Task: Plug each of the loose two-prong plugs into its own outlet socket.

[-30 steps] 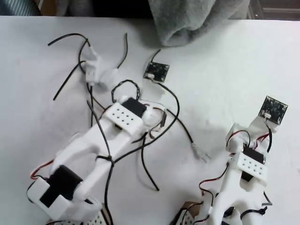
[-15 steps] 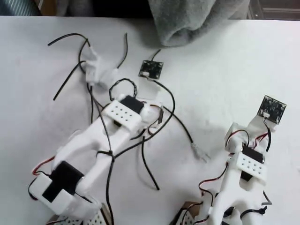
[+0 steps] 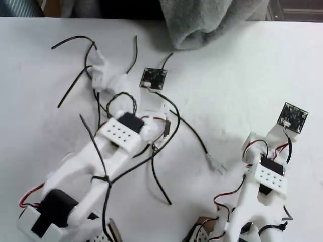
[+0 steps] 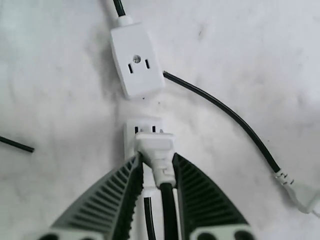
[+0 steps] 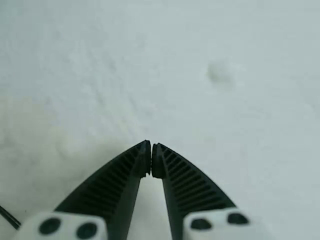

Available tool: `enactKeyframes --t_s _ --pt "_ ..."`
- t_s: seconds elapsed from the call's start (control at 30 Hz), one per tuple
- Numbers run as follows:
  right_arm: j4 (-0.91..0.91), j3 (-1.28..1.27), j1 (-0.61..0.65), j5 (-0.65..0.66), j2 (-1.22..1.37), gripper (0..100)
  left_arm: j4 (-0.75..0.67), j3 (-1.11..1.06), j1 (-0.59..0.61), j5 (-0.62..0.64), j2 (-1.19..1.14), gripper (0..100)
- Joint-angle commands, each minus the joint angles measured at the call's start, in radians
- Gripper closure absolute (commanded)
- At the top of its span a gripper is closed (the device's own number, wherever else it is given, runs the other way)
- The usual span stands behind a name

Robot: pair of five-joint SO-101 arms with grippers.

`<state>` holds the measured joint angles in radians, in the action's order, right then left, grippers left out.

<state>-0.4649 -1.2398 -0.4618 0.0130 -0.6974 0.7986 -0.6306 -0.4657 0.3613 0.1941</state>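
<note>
Left wrist view: left gripper (image 4: 156, 161) is clamped on a white plug (image 4: 155, 144), whose head sits against a socket (image 4: 141, 125); the prongs are not seated. Just beyond lies a second socket (image 4: 136, 67), slots exposed. On the table (image 3: 242, 75), a loose plug (image 3: 216, 165) lies between the arms. Right gripper (image 5: 151, 152): fingers closed tip to tip, holding nothing.

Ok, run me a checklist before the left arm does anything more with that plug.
1. Left claw gripping the plug: ok.
2. Plug lined up on the near socket: not ok, its prongs are right of the slots.
3. Prongs fully seated: not ok.
4. Far socket free for the next one: ok.
5. Second plug plugged in: not ok, it lies loose.
6. Right claw shut and clear of cables: ok.
</note>
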Motion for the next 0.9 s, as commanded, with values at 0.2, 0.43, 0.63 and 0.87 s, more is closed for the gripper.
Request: enactKeyframes --t_s 0.2,0.43,0.63,0.87 --pt "0.013 0.005 0.013 -0.008 -0.016 97.9 -0.028 0.0 0.01 -0.006 0.048 98" --pt "0.013 0.005 0.013 -0.008 -0.016 97.9 -0.028 0.008 0.016 -0.011 -0.022 98" --pt "0.013 0.005 0.013 -0.008 -0.016 97.9 -0.012 0.04 0.015 -0.011 -0.096 98" --pt "0.013 0.005 0.012 -0.008 -0.016 97.9 -0.017 0.04 0.013 -0.009 -0.102 98"
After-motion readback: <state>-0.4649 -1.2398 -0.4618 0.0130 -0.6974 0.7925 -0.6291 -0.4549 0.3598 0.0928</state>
